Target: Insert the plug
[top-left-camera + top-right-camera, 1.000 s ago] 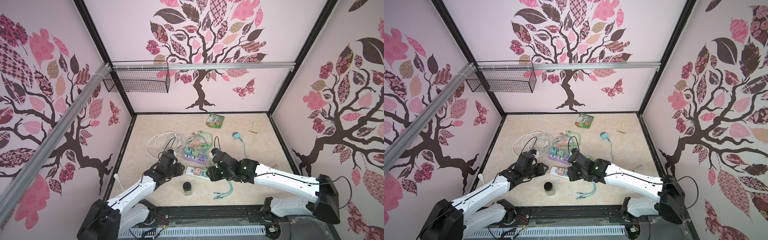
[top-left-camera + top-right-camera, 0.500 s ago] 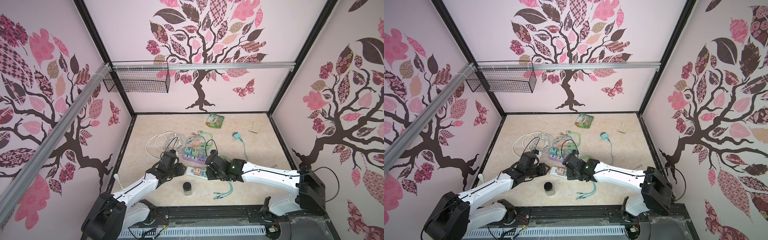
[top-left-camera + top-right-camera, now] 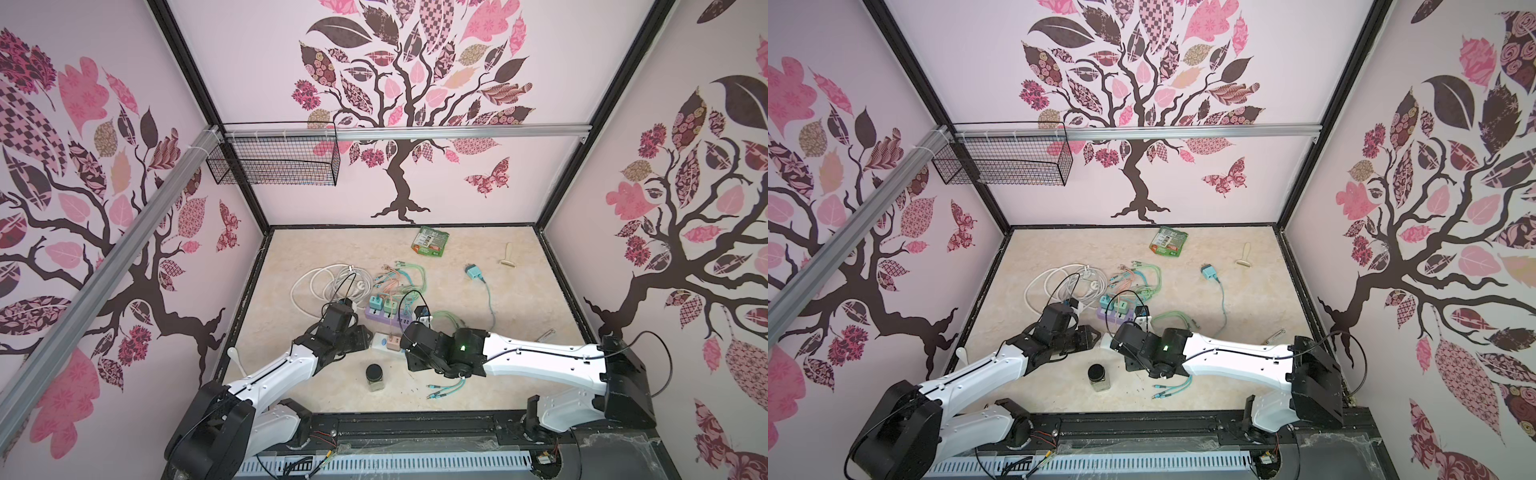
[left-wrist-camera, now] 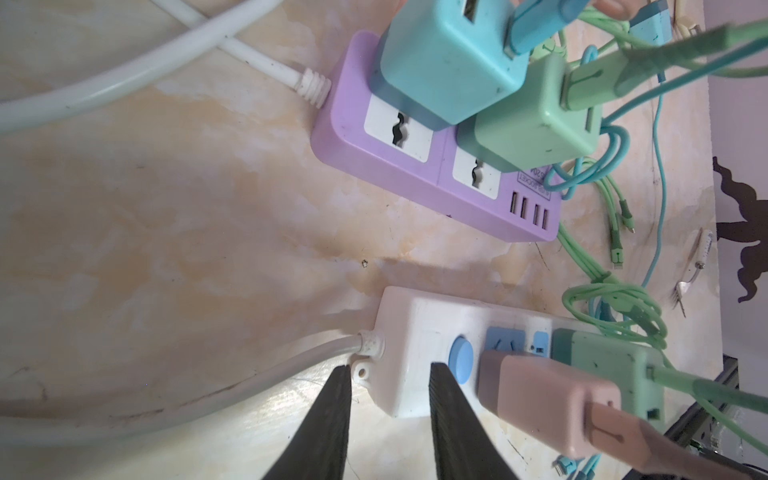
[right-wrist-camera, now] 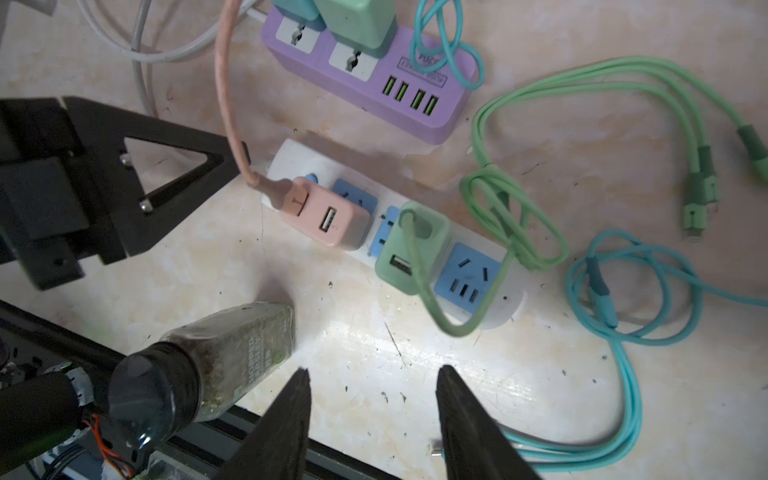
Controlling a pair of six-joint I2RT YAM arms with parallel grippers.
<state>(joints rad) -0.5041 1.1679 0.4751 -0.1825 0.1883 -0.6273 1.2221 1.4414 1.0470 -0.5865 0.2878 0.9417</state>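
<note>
A white power strip (image 5: 510, 305) lies on the table, and in a top view the white power strip (image 3: 379, 340) sits between both arms. A pink plug (image 5: 328, 220) with a pink cable sits in its socket beside the blue button. A green plug (image 5: 411, 249) sits in the socket beside that. My left gripper (image 4: 388, 370) is part open around the strip's cable end, with the pink plug (image 4: 548, 399) just beyond its fingers. My right gripper (image 5: 372, 372) is open and empty. It hangs over bare table in front of the strip, apart from both plugs.
A purple power strip (image 5: 449, 120) with two plugs lies just behind the white one. A herb jar (image 5: 232, 345) stands close to my right gripper, near the table's front rail (image 5: 291, 440). Green cables (image 5: 519, 232) and teal cables (image 5: 623, 374) loop beside the strip. A white cable coil (image 3: 320, 282) lies at the back left.
My right gripper has drawn back a little from the white strip toward the table's front. The left arm has stayed still at the strip's end.
</note>
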